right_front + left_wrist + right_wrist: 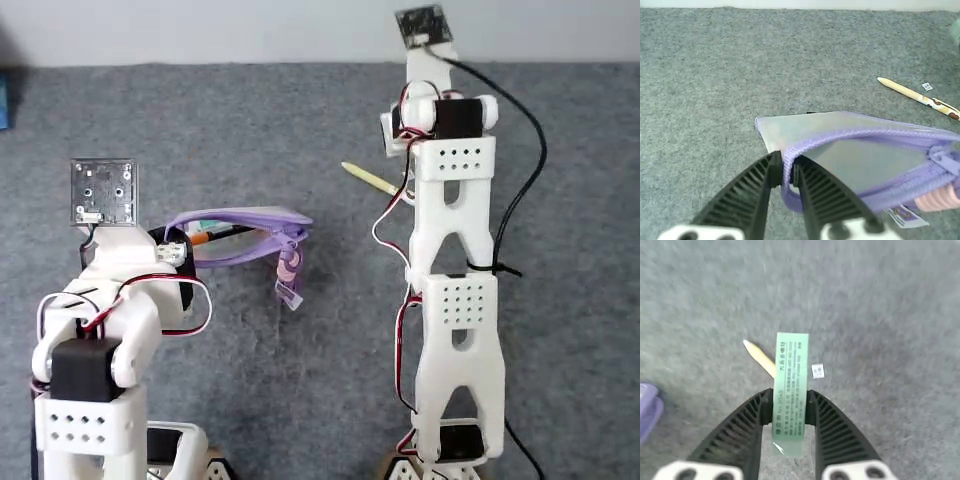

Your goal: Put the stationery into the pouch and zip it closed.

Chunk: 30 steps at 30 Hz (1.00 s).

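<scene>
Left gripper (785,163) is clamped on the purple pouch (850,147) at its zipper rim, probably to keep the mouth open, while right gripper (788,399) pinches a green stationery strip (791,360) ready for loading, pen (760,356) lying loose nearby.

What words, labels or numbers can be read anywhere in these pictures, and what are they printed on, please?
On the green strip held in the right pincer: several lines of dark print, too blurred to read.
On the small white scrap lying beside the pencil: marks too small to read.
On the white tag at the zip end of the purple pouch: purple print, too blurred to read.
No text is legible.
</scene>
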{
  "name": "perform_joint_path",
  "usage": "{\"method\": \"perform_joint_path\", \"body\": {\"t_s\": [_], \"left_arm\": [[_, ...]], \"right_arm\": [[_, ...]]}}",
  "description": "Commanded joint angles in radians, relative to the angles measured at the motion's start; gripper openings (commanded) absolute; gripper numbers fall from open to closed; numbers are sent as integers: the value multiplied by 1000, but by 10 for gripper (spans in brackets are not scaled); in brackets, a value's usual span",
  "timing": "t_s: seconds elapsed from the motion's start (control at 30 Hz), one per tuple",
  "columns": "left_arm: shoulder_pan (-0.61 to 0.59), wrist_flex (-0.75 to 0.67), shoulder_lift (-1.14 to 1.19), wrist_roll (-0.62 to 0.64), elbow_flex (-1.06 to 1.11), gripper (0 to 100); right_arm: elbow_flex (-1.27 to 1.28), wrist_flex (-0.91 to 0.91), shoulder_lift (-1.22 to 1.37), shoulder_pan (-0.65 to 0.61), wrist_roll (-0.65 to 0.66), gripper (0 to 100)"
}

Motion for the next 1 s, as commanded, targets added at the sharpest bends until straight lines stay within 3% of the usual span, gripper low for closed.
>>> {"method": "perform_joint_path", "body": {"t_s": [0.0,0.3,0.53,0.77,0.97], "left_arm": [[5,-11,18,-8,4,12],[5,-11,18,-8,4,12],[5,-12,18,-8,4,12],[5,-12,18,-8,4,12],[5,-11,18,-8,4,12]], "right_arm": [[92,48,-214,-28,-17,7],[793,42,-875,-228,-21,7],[1123,41,-1257,-426,-66,7],[1281,39,-1360,-633,-199,7],[1332,-18,-1323,-737,-230,7]]}}
